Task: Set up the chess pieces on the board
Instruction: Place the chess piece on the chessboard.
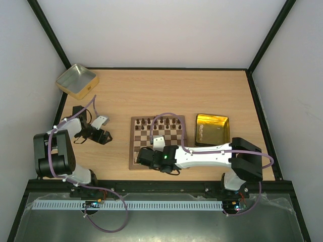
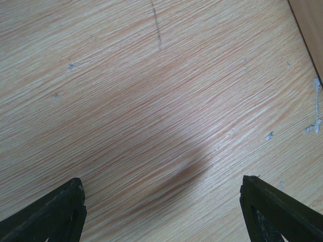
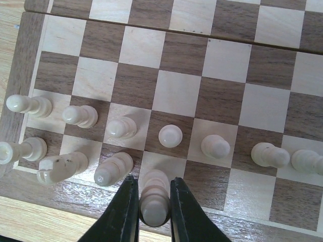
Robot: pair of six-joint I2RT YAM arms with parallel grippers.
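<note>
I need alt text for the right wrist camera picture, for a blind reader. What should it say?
The right gripper clamps a cream-white chess piece on the nearest row of the chessboard. Three more white pieces stand beside it toward the picture's left, and seven white pawns line the next row.

White walls [image 1: 166, 30], light wooden table [image 1: 151, 96]

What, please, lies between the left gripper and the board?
Only bare tabletop, as the top view shows; the open left gripper stands apart from the board, off its left edge.
</note>
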